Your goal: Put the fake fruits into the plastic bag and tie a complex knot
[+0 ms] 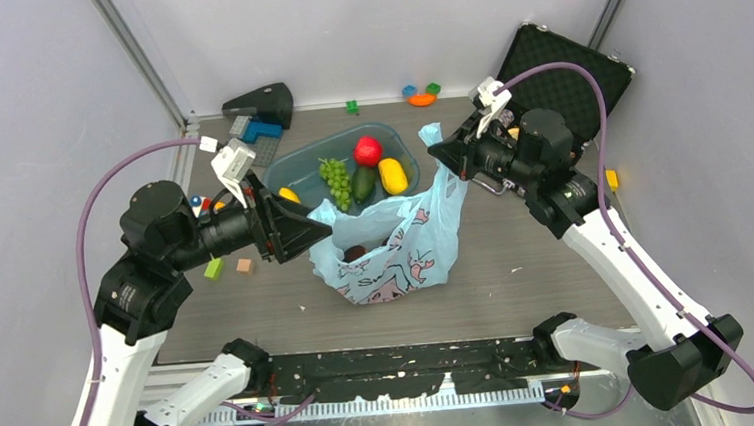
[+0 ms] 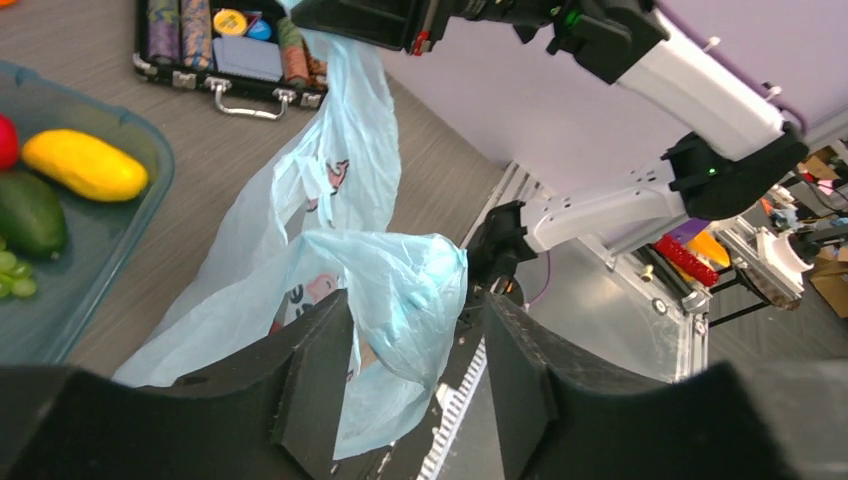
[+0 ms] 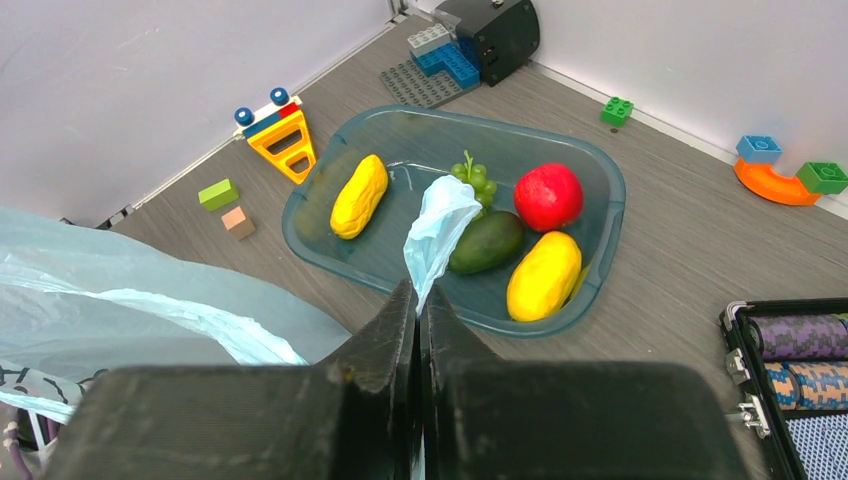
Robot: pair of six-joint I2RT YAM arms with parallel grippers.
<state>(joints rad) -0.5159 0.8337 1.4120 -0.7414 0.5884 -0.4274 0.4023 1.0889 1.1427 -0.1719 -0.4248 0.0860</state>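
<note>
The light-blue plastic bag (image 1: 395,242) stands open at the table's middle, with a dark red fruit (image 1: 355,253) inside. My right gripper (image 1: 441,155) is shut on one bag handle (image 3: 440,225) and holds it up. My left gripper (image 2: 415,370) is open at the bag's left rim, with loose bag plastic (image 2: 400,290) between the jaws. Behind the bag, the blue-tinted tub (image 1: 299,163) holds green grapes (image 1: 335,179), a red apple (image 1: 368,150), a dark green fruit (image 1: 364,182) and two yellow fruits (image 1: 392,176) (image 1: 289,194). No knot shows.
An open black case (image 1: 563,70) with chips lies at the back right. Toy blocks lie at the left (image 1: 214,269) and along the back wall (image 1: 422,95). A black object (image 1: 260,106) sits at the back left. A yellow block (image 1: 611,179) lies at the right.
</note>
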